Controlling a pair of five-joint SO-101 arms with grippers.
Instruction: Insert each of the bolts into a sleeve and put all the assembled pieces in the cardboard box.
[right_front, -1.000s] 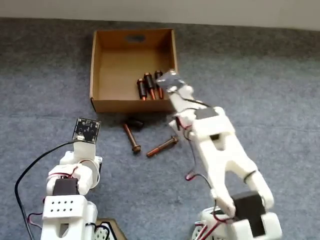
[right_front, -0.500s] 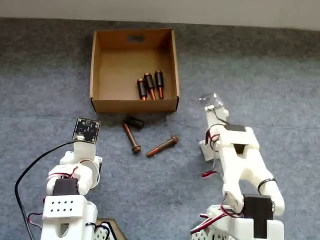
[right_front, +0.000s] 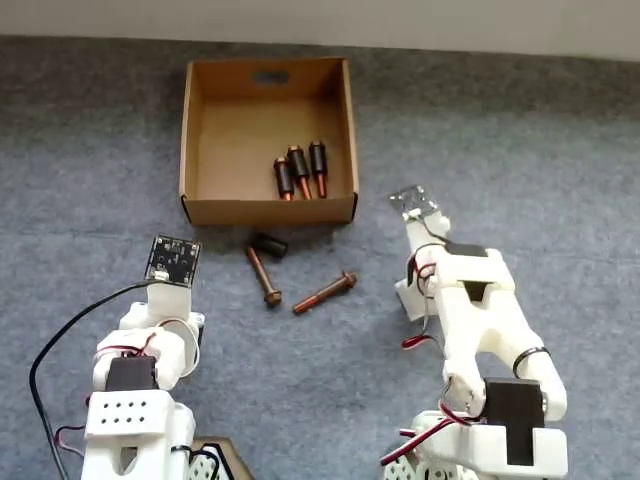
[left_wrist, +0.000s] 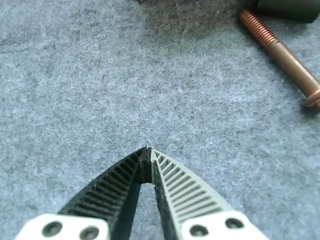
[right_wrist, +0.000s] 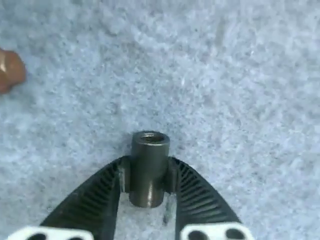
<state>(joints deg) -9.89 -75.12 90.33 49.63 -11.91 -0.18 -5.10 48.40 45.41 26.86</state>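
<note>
The grey tabletop (right_front: 560, 200) carries the cardboard box (right_front: 196, 130) in the upper centre of the high view, with three assembled pieces (right_front: 301, 172) lying side by side against its lower right corner. The right arm (right_front: 480, 320) stretches up the lower right of the frame and the left arm (right_front: 140, 370) sits at the lower left. The left tool (left_wrist: 146, 155) is closed tip to tip on nothing, just above the tabletop. The right tool (right_wrist: 148, 172) is clamped narrowly on a held sleeve (right_wrist: 149, 147), bore facing away from the wrist. Two bolts (right_front: 263, 273) (right_front: 324, 293) lie loose below the box, and a loose sleeve (right_front: 268, 244) lies beside the left bolt's threaded end.

Likely troubles: the held sleeve is gripped around its middle, but it may twist or slip if a bolt is pushed in off-axis. A bolt may also roll when a tool nudges it.

From above, the right arm's wrist covers its grip, so the held sleeve's height over the tabletop is hard to judge. In the left wrist view the loose sleeve (left_wrist: 290, 7) is cut by the upper right edge.
</note>
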